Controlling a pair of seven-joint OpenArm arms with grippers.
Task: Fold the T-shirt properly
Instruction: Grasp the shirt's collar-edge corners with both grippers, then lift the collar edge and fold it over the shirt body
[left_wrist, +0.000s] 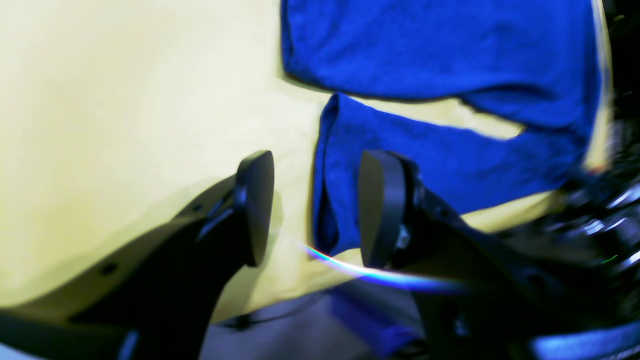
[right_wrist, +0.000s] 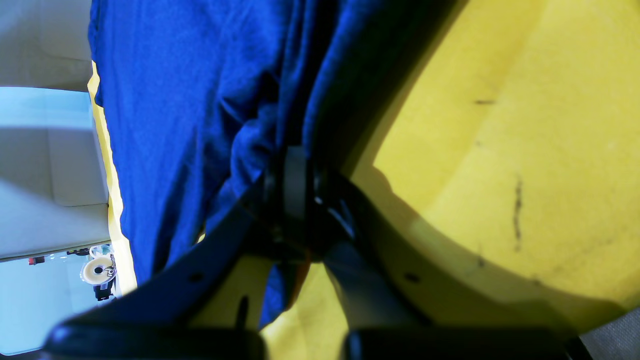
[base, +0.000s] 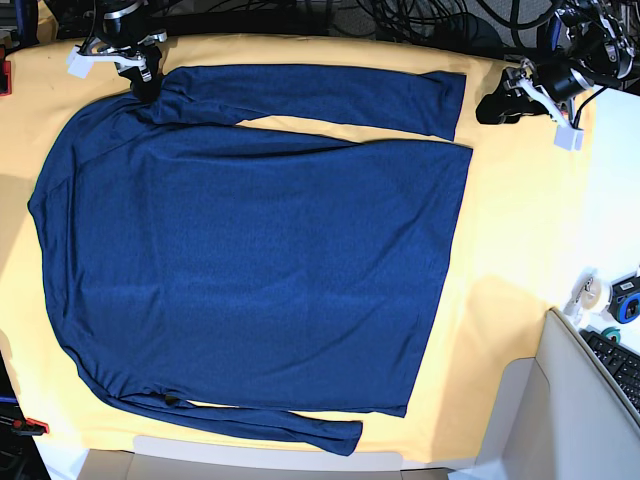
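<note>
- Navy knit, plain and faintly heathered, the T-shirt lies spread flat on the yellow table cloth, covering most of it in the base view
- Its shoulder end lies toward that view's left, its straight hem toward the right; one long sleeve runs along the far side, the other along the near side
- At far left the cloth shows only as a thin yellow strip beside the shirt's curved edge
- At the upper left corner the right gripper sits at the root of the far sleeve; its wrist view shows the jaws clamped tight on a bunched ridge of the T-shirt
- The far sleeve is flat, with a thin yellow wedge between it and the body
- The near sleeve ends close to the table's front edge, little cloth beyond it
- Right of the hem a broad band of bare yellow cloth lies free
- At upper right the left gripper hangs just past the far sleeve's cuff, clear of the fabric
- Its wrist view, blurred, shows the left gripper with jaws spread apart and nothing between them; the cuff of the T-shirt lies beyond the fingertips
</note>
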